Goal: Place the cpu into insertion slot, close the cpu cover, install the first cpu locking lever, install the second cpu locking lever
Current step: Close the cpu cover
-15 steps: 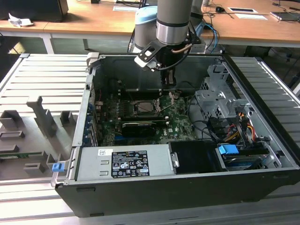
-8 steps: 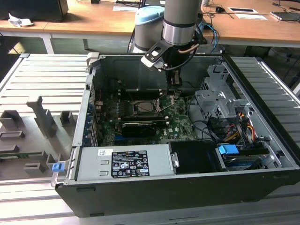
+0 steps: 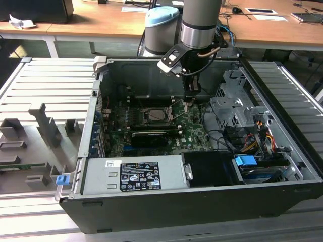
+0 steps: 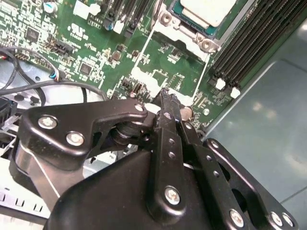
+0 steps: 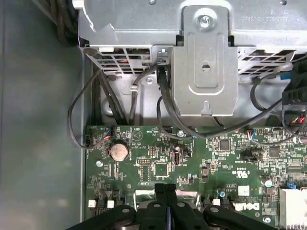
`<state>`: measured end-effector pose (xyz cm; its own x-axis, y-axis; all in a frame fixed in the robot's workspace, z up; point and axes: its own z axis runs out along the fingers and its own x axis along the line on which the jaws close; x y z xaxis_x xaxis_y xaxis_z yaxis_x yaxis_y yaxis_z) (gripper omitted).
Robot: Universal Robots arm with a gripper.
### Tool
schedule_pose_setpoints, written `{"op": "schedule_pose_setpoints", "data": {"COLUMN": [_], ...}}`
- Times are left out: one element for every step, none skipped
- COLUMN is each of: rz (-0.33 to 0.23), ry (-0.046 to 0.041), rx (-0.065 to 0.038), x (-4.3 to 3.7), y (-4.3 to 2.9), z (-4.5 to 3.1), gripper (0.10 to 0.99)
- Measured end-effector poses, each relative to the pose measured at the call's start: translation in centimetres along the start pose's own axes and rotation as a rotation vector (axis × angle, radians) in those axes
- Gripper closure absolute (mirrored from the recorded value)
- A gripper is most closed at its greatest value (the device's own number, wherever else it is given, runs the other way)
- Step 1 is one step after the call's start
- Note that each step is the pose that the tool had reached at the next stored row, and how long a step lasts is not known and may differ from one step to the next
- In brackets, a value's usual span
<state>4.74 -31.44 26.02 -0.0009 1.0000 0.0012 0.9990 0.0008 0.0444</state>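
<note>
Computer case [image 3: 166, 212], open on its side, is filling the middle and lower frame of the exterior view, with its dark outer wall lying closest to the lens. The arm [image 3: 202, 20] is reaching down into it from the upper centre. A grey labelled box [image 3: 133, 174] is sitting along the lower left of the case interior. The green circuit board [image 3: 194, 132] is lying beyond it, and a long black card [image 3: 150, 137] is standing across the board's near part.

The gripper [image 3: 191, 101] is hanging just over the board, slightly right of centre in the exterior view. In the second wrist view the gripper [image 4: 165, 96] is showing both fingers pressed together with no gap, their tips meeting the free edge of the cpu cover [image 4: 146, 79]. They are not pinching that edge.

The cpu cover is standing open, swung clear of the insertion slot [image 4: 192, 32]. The cpu [image 4: 206, 9] is sitting inside the insertion slot with its metal top facing up; in the exterior view the cpu [image 3: 157, 115] is lying at mid-frame. A coin cell [image 5: 119, 151] is sitting on the board, well apart from the fingers.
</note>
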Motion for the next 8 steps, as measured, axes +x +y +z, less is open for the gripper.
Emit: {"op": "schedule_pose_setpoints", "data": {"rz": [0.0,0.0,0.0,0.0,0.0,0.0,0.0,0.0], "ry": [0.0,0.0,-0.0001,-0.0001,0.0001,0.0001,-0.0008,-0.001], "rx": [0.001,0.002,0.003,0.004,0.004,0.004,0.004,0.004], "x": [0.0,0.0,0.0,0.0,0.01,0.01,0.0,0.0], "y": [0.27,0.59,0.78,1.01,1.3,1.44,1.51,1.59], "z": [0.01,0.02,0.03,0.05,0.08,0.1,0.11,0.22], "gripper": [0.98,0.98,0.98,0.98,0.98,0.98,0.98,0.98]}}
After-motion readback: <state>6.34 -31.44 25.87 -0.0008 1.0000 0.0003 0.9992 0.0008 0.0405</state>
